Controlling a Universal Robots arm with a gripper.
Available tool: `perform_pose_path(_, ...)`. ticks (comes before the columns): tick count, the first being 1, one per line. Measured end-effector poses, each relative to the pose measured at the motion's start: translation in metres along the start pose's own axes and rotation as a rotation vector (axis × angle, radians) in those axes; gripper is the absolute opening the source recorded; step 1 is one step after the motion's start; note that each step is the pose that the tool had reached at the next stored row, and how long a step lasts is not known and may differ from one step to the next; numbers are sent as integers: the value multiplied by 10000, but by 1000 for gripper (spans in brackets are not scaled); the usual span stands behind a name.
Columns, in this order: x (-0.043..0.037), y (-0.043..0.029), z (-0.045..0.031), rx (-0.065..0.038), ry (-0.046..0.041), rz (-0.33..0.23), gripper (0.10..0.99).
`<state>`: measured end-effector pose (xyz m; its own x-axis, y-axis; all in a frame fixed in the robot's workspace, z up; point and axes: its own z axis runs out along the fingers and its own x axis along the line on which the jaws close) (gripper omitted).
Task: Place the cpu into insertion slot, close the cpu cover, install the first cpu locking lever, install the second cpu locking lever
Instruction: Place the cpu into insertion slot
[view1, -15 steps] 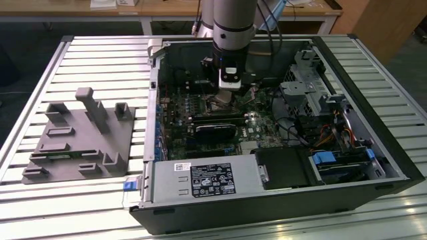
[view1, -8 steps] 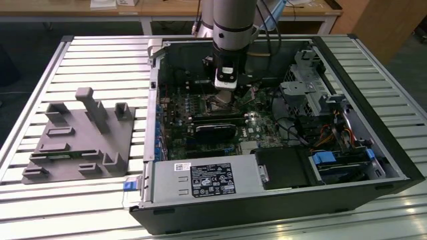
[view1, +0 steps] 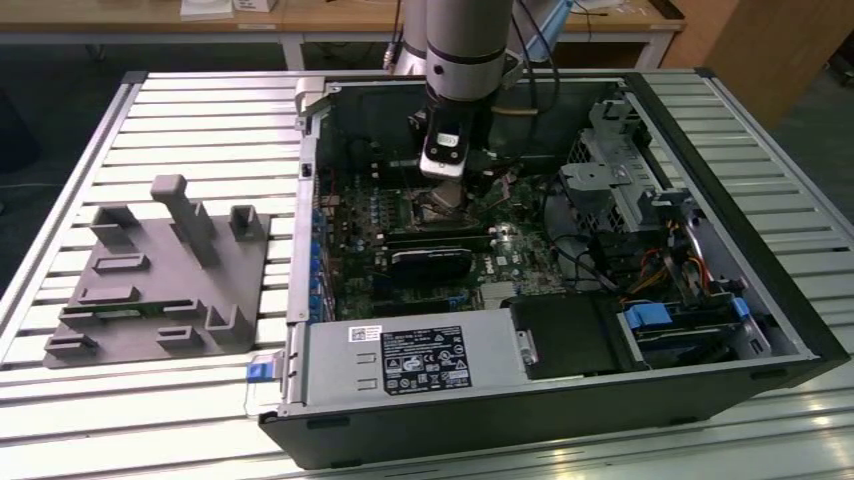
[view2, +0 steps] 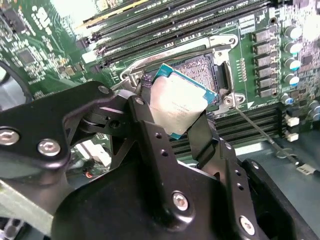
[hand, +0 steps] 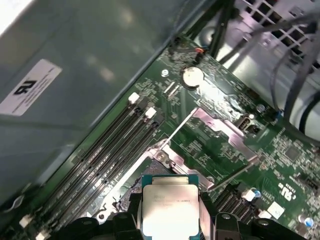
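The fingers (view2: 149, 125) are clamped on the cpu (view2: 176, 107), one black finger pressed against each of two opposite edges, so the chip sits squarely between them with its dull silver top facing the camera in both wrist views. In the first wrist view the cpu (hand: 170, 210) again lies between the two fingers (hand: 207, 214).

The gripper (view1: 442, 195) reaches down inside the open computer case (view1: 747, 300), which lies on the slatted surface (view1: 200, 120). It holds the cpu over the insertion slot (view2: 202, 75) on the green motherboard (view2: 40, 55), not seated in it.

The cpu cover (hand: 225, 129) stands swung open beside the slot, and a thin locking lever (view2: 260, 131) sticks out free. A grey fixture (view1: 154, 275) rests on the surface at the exterior view's left, close beside the case.
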<state>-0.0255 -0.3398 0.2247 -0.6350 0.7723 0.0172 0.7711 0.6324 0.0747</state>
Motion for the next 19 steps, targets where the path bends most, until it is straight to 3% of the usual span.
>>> perform_pose_path(19,0,0,10,-24,-222,2577,537)
